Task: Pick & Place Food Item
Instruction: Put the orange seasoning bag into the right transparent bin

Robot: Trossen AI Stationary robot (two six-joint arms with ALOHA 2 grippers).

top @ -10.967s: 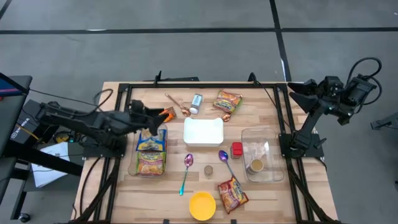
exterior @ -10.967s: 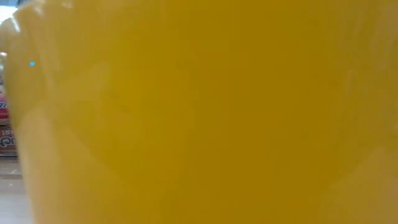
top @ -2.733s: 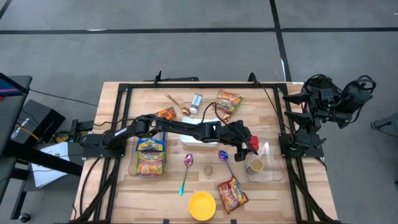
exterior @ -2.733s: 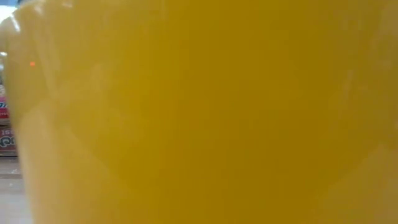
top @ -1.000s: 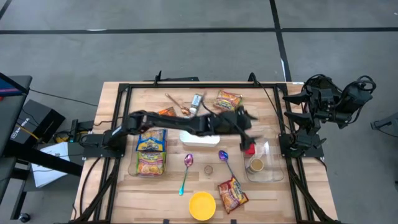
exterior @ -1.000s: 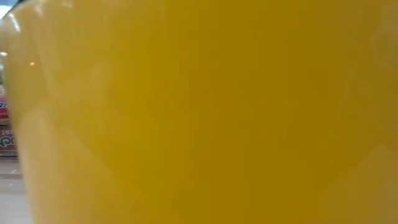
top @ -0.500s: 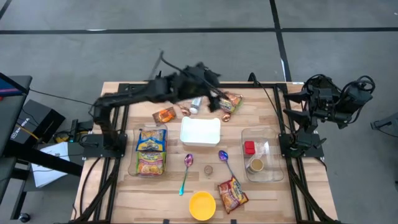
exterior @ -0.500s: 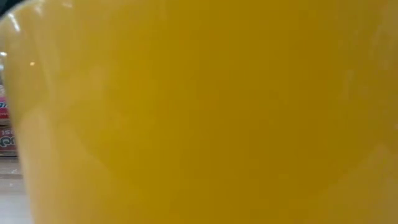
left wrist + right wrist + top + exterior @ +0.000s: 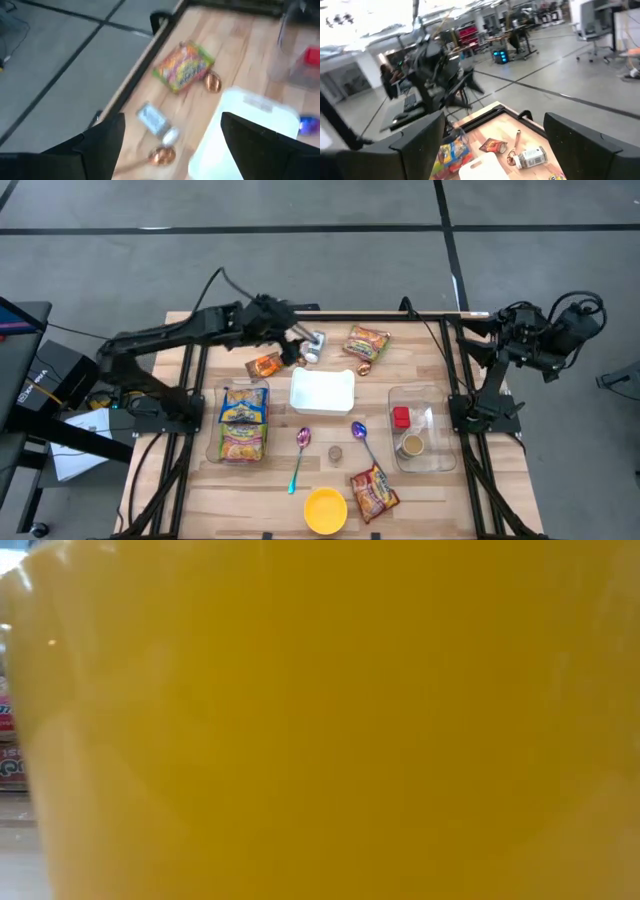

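L gripper (image 9: 297,343) is up over the far-left part of the table (image 9: 190,495), above the copper spoon (image 9: 290,352) and just beside the small can (image 9: 316,345). Fingers spread wide w/ nothing between them; the L wrist view shows both dark fingers (image 9: 100,142) far apart, w/ can (image 9: 155,121), copper spoon bowl (image 9: 161,155) and white tray (image 9: 250,125) below.

R gripper (image 9: 478,338) is parked off the table's right edge, raised, jaws wide, holding nothing; R wrist view shows its two fingers (image 9: 415,137) apart, looking across the table.

The red food item (image 9: 401,417) lies inside the clear bin (image 9: 438,430) at right-centre, next to a brown cup (image 9: 411,446) in the same bin. Not touched by either gripper.

Other stuff: white tray (image 9: 323,391) mid-table; snack pkt (image 9: 366,342) beyond it, near the far edge; small orange pkt (image 9: 265,365) left of tray; two noodle pkts (image 9: 243,425) at left, stacked in a line; pink spoon (image 9: 300,455) and purple spoon (image 9: 363,440) on the near side of the tray; another snack pkt (image 9: 373,492) near the front; yellow bowl (image 9: 325,510) at the front edge.

Low view is filled almost entirely by the yellow bowl (image 9: 330,730); only a sliver of a pkt at the far left edge, can't tell more.
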